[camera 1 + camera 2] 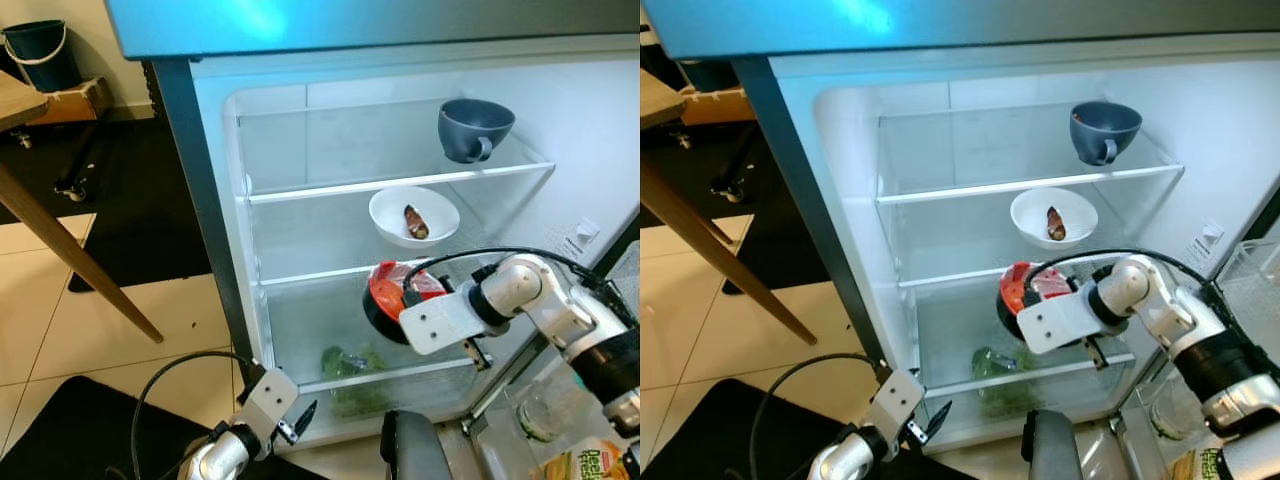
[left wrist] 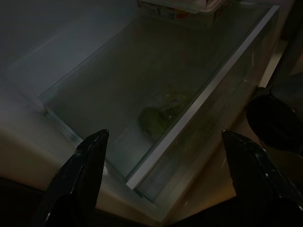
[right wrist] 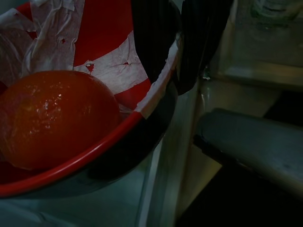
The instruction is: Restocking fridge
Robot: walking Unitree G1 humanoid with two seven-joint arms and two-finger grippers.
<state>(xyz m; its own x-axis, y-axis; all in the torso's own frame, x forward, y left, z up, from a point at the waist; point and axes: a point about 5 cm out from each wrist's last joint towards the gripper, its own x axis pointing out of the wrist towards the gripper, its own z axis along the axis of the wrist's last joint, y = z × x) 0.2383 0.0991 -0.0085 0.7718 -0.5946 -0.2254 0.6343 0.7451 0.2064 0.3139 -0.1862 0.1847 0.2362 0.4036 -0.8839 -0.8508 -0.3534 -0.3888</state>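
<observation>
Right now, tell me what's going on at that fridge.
The right end effector is shut on the rim of a red bowl holding a tomato, at the fridge's lower glass shelf. Above sit a white bowl and a grey cup. Greens lie in the drawer. The left end effector hangs open, low by the drawer.
</observation>
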